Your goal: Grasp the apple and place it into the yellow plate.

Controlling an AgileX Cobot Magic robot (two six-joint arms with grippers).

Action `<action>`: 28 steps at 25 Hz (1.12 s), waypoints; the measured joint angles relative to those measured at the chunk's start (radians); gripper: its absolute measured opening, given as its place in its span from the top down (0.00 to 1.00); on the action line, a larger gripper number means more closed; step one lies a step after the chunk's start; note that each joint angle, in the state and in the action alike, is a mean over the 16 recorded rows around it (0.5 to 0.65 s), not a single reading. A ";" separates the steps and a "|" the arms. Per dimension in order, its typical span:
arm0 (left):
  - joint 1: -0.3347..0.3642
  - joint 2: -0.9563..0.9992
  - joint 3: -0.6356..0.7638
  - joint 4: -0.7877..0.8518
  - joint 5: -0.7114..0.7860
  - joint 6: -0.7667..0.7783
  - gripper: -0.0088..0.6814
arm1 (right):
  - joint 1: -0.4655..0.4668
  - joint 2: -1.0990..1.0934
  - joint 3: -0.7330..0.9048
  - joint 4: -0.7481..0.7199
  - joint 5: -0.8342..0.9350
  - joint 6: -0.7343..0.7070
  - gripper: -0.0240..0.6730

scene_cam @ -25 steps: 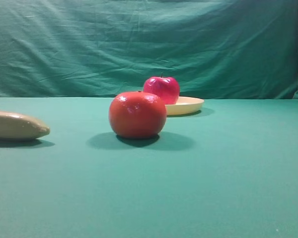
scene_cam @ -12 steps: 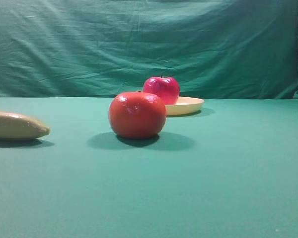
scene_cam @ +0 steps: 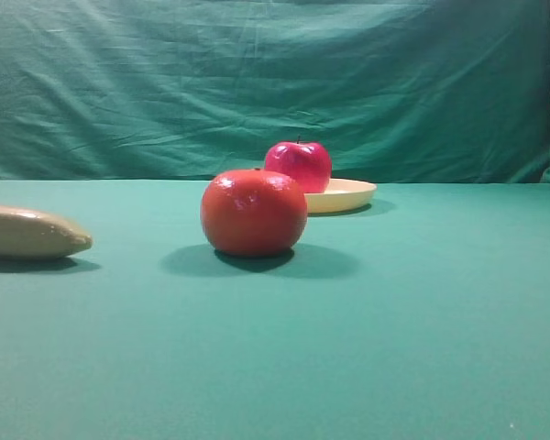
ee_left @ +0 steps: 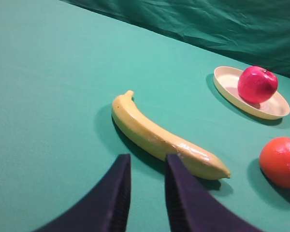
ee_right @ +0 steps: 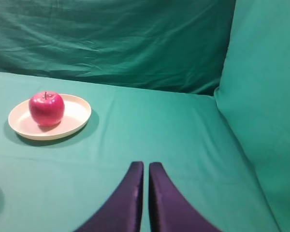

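Observation:
The crimson apple (scene_cam: 299, 165) with a dark stem sits upright in the pale yellow plate (scene_cam: 350, 195), on its left part. It shows the same way in the left wrist view (ee_left: 257, 84) on the plate (ee_left: 231, 81) and in the right wrist view (ee_right: 46, 108) on the plate (ee_right: 75, 114). My left gripper (ee_left: 147, 158) hovers empty near the banana, fingers a little apart. My right gripper (ee_right: 146, 165) is shut and empty, well to the right of and nearer than the plate. Neither gripper shows in the exterior view.
An orange-red round fruit (scene_cam: 254, 212) stands in front of the apple, also seen at the right edge of the left wrist view (ee_left: 280, 162). A tan banana (scene_cam: 27, 231) lies at the left (ee_left: 159, 137). Green cloth covers the table and forms the backdrop (scene_cam: 275, 82).

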 joint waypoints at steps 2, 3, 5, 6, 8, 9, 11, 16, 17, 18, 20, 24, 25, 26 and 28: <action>0.000 0.000 0.000 0.000 0.000 0.000 0.76 | -0.025 -0.038 0.061 0.005 -0.031 0.003 0.97; 0.000 0.000 0.000 0.000 0.000 0.000 0.76 | -0.038 -0.055 0.092 0.008 -0.047 0.005 0.97; 0.000 0.000 0.000 0.000 0.000 0.000 0.76 | -0.060 -0.084 0.149 0.014 -0.075 0.008 0.97; 0.000 0.000 0.000 0.000 0.000 0.000 0.76 | -0.070 -0.096 0.177 0.017 -0.088 0.010 0.97; 0.000 0.000 0.000 0.000 0.000 0.000 0.76 | -0.088 -0.116 0.228 0.023 -0.111 0.013 0.97; 0.000 0.000 0.000 0.000 0.000 0.000 0.76 | -0.096 -0.124 0.252 0.027 -0.121 0.015 0.97; 0.000 0.000 0.000 0.000 0.000 0.000 0.76 | -0.111 -0.135 0.294 0.034 -0.139 0.018 0.97; 0.000 0.000 0.000 0.000 0.000 0.000 0.76 | -0.136 -0.142 0.368 0.047 -0.172 0.027 0.97; 0.000 0.000 0.000 0.000 0.000 0.000 0.76 | -0.139 -0.142 0.377 0.049 -0.177 0.028 0.97; 0.000 0.000 0.000 0.000 0.000 0.000 0.76 | -0.141 -0.142 0.385 0.050 -0.180 0.030 0.97; 0.000 0.000 0.000 0.000 0.000 0.000 0.76 | -0.143 -0.142 0.398 0.052 -0.186 0.031 0.97; 0.000 0.000 0.000 0.000 0.000 0.000 0.76 | -0.144 -0.142 0.408 0.055 -0.190 0.032 0.97; 0.000 0.000 0.000 0.000 0.000 0.000 0.76 | -0.144 -0.142 0.408 0.055 -0.191 0.032 0.97; 0.000 0.000 0.000 0.000 0.000 0.000 0.76 | -0.144 -0.142 0.408 0.055 -0.191 0.032 0.97; 0.000 0.000 0.000 0.000 0.000 0.000 0.76 | -0.144 -0.142 0.409 0.055 -0.192 0.032 0.97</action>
